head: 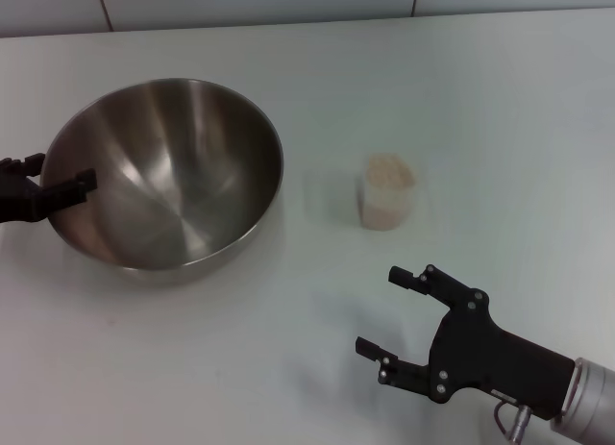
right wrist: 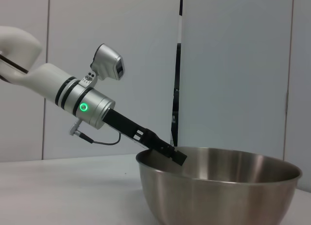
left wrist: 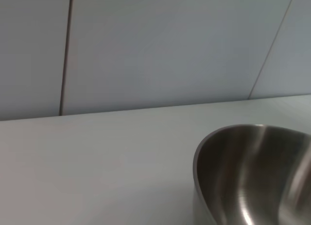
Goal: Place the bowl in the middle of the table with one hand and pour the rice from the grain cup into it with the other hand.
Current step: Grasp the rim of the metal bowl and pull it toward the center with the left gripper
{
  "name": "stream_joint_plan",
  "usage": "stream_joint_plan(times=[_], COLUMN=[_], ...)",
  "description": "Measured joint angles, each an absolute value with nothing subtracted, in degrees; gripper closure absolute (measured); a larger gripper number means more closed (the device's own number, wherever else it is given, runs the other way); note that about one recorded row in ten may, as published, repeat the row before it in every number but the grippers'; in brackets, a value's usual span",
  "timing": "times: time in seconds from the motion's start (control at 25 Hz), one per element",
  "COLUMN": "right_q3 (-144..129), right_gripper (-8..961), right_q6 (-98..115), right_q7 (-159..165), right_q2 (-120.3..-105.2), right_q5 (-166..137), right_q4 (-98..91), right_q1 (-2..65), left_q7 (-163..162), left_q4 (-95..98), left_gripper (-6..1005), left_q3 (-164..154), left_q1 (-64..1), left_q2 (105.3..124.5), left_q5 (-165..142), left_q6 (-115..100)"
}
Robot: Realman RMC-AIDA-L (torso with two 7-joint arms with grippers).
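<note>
— Starting with the plain white tabletop [head: 500,99]: where is everything?

— Your left gripper [head: 43,190] straddles the left rim of the large shiny steel mixing bowl [head: 173,171], one finger inside. The small clear plastic cup [head: 389,193] of pale rice [head: 388,171] stands just ahead of your right gripper [head: 392,312], fingers spread.

— Advice?

— Slide the bowl centreward, keeping it level and short of the cup.

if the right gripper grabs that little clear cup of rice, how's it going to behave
The grain cup looks thin and clear, so it probably flexes if squeezed hard. It is filled nearly to the brim with rice, so tilting early would likely spill. The open right gripper should lift it fairly easily.
</note>
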State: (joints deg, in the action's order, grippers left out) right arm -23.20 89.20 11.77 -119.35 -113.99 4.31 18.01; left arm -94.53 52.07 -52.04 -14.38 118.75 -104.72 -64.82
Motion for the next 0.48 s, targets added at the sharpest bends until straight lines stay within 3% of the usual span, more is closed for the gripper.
stream_joint_plan(times=[0.48], right_q3=[-23.20], right_gripper=[123], right_q6=[89.91], right_q7=[11.77], right_q2=[-119.26], right_q5=[-113.99], right_q4=[4.04], right_q1=[18.15], left_q7=[-97.51], left_q4=[52.77], left_gripper=[219], left_q3=[-52.99], left_q1=[-15.11], left_q2=[118.44], left_q5=[-106.12], left_q6=[-65.55])
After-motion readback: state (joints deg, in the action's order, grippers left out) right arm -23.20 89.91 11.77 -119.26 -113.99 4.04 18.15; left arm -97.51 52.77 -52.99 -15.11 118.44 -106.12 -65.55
